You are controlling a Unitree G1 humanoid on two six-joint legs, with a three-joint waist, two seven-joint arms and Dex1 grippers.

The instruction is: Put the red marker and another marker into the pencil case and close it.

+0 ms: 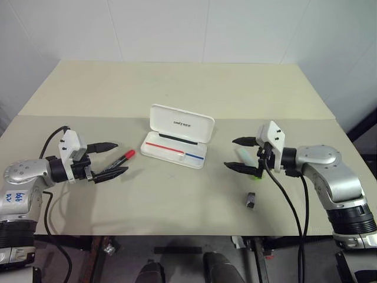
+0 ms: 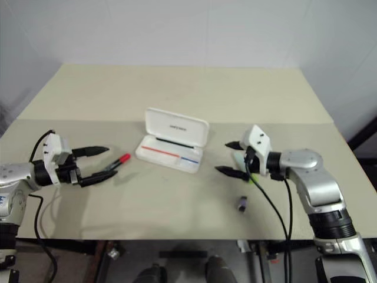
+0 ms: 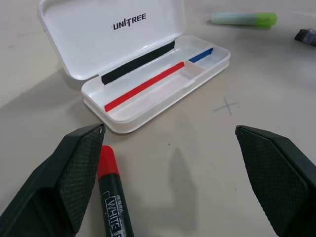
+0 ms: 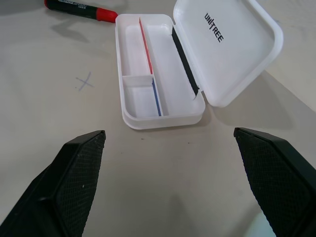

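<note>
Your left gripper [image 1: 112, 159] has its fingers apart around the red marker [image 1: 122, 157], not clamped. Right gripper [image 1: 240, 154] is spread wide over the highlighter [image 3: 244, 19]. Case [image 1: 177, 137] sits open at 12 o'clock between them.

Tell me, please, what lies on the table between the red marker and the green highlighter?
The open pencil case lies between the red marker and the green highlighter, as the left eye view shows; its tray holds no pens yet.
</note>
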